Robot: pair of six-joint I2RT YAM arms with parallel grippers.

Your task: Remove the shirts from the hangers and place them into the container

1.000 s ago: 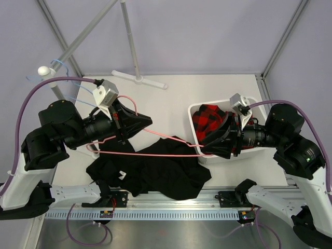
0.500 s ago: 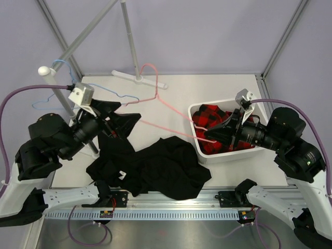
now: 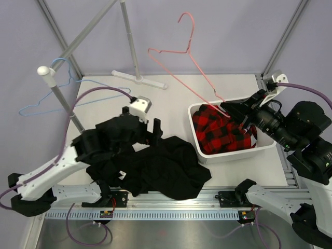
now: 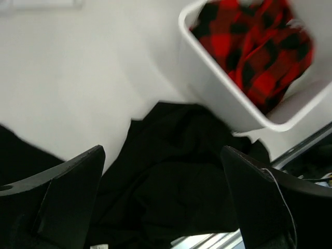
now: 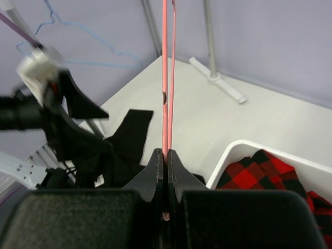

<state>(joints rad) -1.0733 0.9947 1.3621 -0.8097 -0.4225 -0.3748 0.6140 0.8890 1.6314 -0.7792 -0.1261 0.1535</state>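
Pink wire is what my right tool (image 5: 167, 155) has between its fingers. The jaws are pressed fully together on the lower part of the pink hanger (image 5: 164, 78), which I hold up in the air above the far side of the surface (image 3: 176, 98), with no garment on it. My left tool (image 4: 162, 153) is opened as wide as it goes and holds nothing. It hangs well above the black shirt (image 4: 171, 192), with its fingers on either side of the cloth below but not touching it, as far as I can see.

Going outward, the black shirt lies crumpled on the surface in front of my two bases. Its right edge is just beside the near left corner of the white laundry basket (image 3: 233, 154). The red-and-black plaid shirt (image 3: 218, 132) is already inside the basket. The light blue hanger (image 3: 22, 111) hangs bare on the rack pole (image 3: 62, 98) at the far left.

I judge the task to be more than half done, because both shirts are off their hangers and one is put away. What is left is to grasp the black shirt and bring it into the basket. Probably I must also put the pink hanger somewhere.
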